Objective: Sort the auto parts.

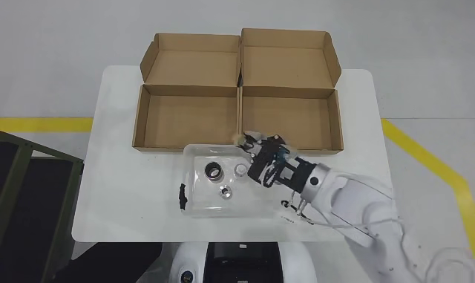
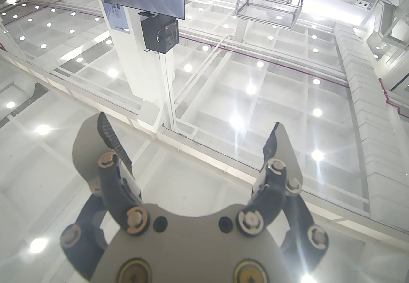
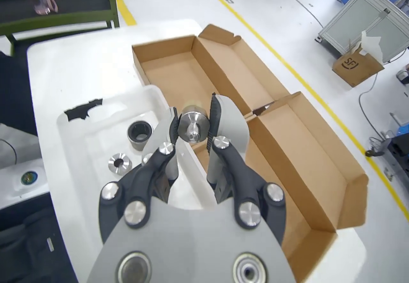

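My right gripper (image 3: pixel 193 119) is closed down on one metal part (image 3: pixel 191 128). Its serrated black pads (image 3: pixel 214 116) press on either side of a smooth silver drum with a short stem on its face. In the top view this gripper (image 1: pixel 250 143) holds the part over the far rim of the tray (image 1: pixel 199 209), just at the front walls of the boxes, near where they join.

The tray is one shallow tub of pale, see-through plastic with rounded corners (image 3: pixel 150 90), and a ragged black patch (image 3: pixel 81 110) sits on its rim. Three loose parts lie in it:
- a dark, dull, thick-walled ring (image 3: pixel 139 134) standing on end
- a bright silver ring (image 3: pixel 119 163) with a coned bore, lying flat
- a small pale round piece (image 1: pixel 241 168), too small for me to tell its shape

With the one I hold, that makes four parts.

Two brown cardboard boxes stand side by side on the white table (image 1: pixel 111 171), touching the tray's far edge. Their lids are folded back flat. The left box (image 1: pixel 185 123) and the right box (image 1: pixel 289 123) both show plain cardboard floors.

My left gripper (image 2: pixel 189 119) points up at a lit ceiling. Its jaws are spread wide, with toothed black strips facing inward and nothing between them.
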### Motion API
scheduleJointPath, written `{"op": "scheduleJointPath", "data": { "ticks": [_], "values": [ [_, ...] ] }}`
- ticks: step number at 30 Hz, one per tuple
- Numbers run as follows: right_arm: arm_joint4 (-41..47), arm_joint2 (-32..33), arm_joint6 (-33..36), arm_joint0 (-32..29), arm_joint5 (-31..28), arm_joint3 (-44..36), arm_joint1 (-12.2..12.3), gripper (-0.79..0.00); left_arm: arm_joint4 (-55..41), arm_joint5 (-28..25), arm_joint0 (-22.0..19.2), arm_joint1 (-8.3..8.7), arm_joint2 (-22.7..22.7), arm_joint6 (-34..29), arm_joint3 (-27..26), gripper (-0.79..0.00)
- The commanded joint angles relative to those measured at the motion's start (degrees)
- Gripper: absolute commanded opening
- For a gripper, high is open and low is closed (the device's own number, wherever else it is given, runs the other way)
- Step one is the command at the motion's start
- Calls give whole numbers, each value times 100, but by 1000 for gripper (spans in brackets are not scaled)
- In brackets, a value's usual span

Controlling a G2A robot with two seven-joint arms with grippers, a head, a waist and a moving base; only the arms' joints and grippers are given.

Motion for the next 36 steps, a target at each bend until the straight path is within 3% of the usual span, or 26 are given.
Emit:
{"op": "scheduleJointPath", "data": {
  "ticks": [1,11,20,28,36],
  "values": [
    [296,10,-663,-20,-87,264,-13,-785,0,0,0,0,0,0,0,0],
    [1600,-161,-2528,382,-698,1450,-124,-785,0,0,0,0,0,0,0,0],
    [1565,-189,-3437,516,-504,1570,-203,-785,0,0,0,0,0,0,0,0],
    [1440,-173,-3502,487,-699,1561,-207,-785,0,0,0,0,0,0,0,0],
    [1258,-217,-2610,511,-678,1752,-186,-785,0,0,0,0,0,0,0,0]
  ]
}}
